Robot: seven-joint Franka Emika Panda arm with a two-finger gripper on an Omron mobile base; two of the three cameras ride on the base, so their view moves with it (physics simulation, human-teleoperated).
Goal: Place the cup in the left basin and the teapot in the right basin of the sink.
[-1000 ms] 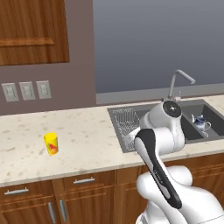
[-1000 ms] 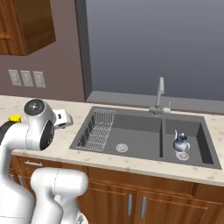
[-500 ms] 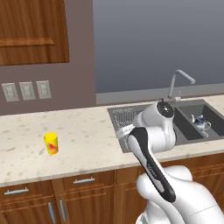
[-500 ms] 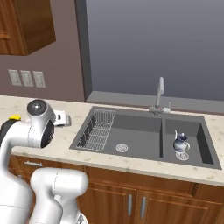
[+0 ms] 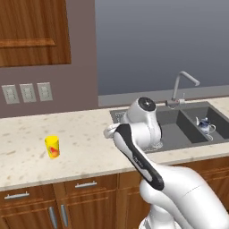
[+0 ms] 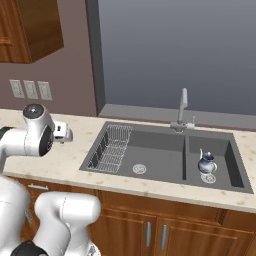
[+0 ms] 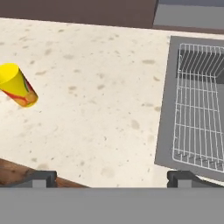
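Your gripper (image 7: 112,179) hangs wide open over bare counter (image 7: 96,87). The cup (image 7: 17,85) stands at ten o'clock, the sink (image 7: 162,131) edge at three; the teapot (image 6: 206,163) sits in the right basin (image 6: 225,165).

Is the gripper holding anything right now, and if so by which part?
Nothing is held. The gripper is open over the counter, with the cup standing apart from it.

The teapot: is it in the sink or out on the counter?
In. The teapot stands upright in the narrower right basin, beside its drain.
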